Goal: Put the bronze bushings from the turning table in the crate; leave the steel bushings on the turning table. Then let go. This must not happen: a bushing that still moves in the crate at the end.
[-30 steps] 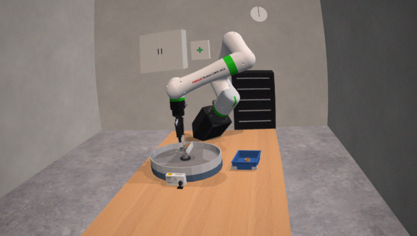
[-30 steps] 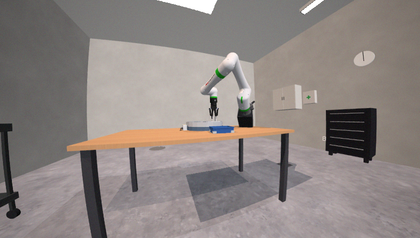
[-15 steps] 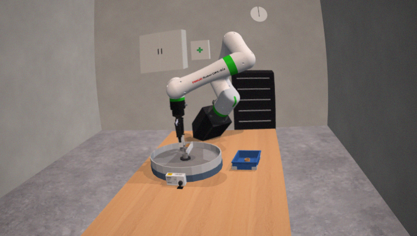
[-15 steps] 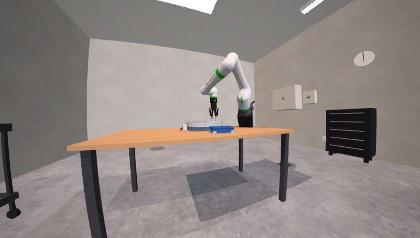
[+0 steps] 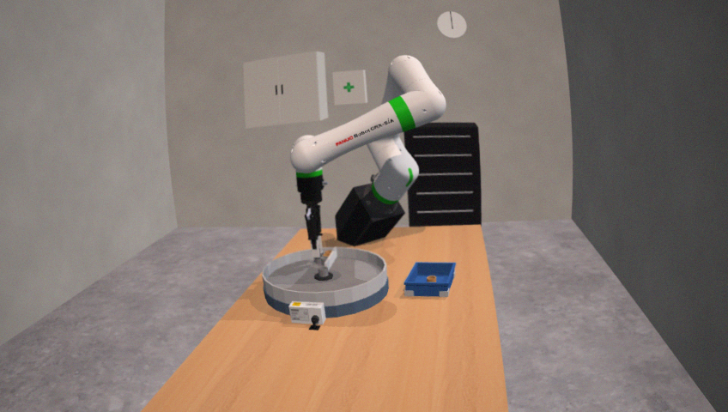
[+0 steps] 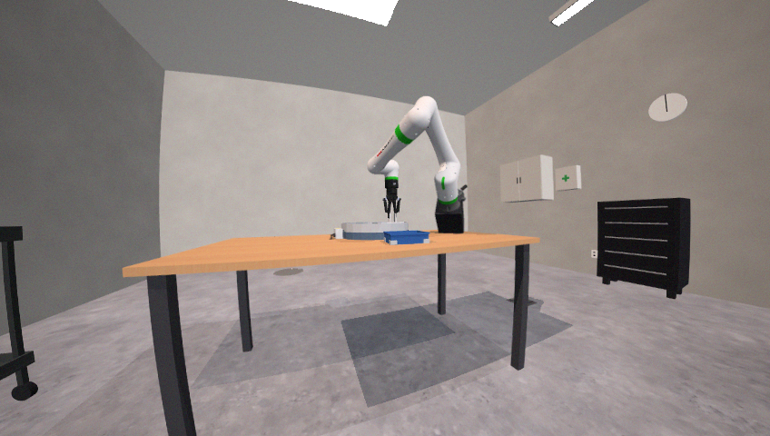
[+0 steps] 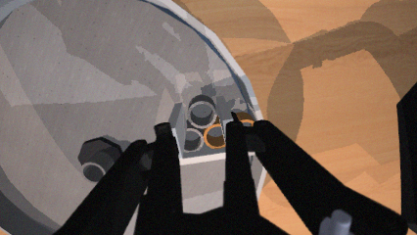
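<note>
Bronze bushings (image 5: 431, 281) (image 7: 206, 137) lie in the crate and below the fingers. Largest is the wooden table (image 5: 409, 357) (image 6: 324, 251) (image 7: 333, 98) beneath the fingers; the white-and-green arm (image 5: 357, 124) (image 6: 442, 140) above them reads "FANUC" in red and "Robot CRX-5iA" in black. Under the black gripper (image 5: 316, 255) (image 6: 392, 218) (image 7: 201, 112), its fingers partly apart and gripping nothing, is the round grey-and-blue turning table (image 5: 326, 297) (image 6: 364, 227) (image 7: 220, 45). The blue plastic crate (image 5: 428, 290) (image 6: 406, 238) stands well apart from the fingers. The white box's label (image 5: 301, 312) is too small to read. Grey steel bushings (image 7: 189, 115) sit beside bronze below the fingertips.

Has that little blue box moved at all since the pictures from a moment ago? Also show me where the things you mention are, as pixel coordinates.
No. In both the top and exterior views, the blue crate (image 5: 427, 291) (image 6: 406, 238) sits in the same spot beside the turning table (image 5: 352, 297) (image 6: 360, 227).
</note>
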Motion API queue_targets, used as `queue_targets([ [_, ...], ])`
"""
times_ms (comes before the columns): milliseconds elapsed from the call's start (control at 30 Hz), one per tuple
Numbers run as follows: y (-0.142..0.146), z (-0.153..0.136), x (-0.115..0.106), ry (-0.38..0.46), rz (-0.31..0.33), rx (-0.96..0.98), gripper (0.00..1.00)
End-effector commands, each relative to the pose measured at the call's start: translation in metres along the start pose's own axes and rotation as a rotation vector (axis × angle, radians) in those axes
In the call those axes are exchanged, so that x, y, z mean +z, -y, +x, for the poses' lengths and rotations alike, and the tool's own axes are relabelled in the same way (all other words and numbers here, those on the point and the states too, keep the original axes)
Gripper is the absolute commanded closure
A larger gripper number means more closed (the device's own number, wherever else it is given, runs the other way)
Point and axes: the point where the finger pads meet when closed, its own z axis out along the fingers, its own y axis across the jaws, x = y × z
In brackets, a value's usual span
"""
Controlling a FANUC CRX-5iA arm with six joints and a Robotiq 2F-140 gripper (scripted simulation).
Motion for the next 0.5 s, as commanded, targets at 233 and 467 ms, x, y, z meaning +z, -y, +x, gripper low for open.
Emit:
queue_targets([
  [233,0.000,0.000,0.010,0.000,0.000,0.000,0.76],
  [467,0.000,0.000,0.021,0.000,0.000,0.000,0.76],
])
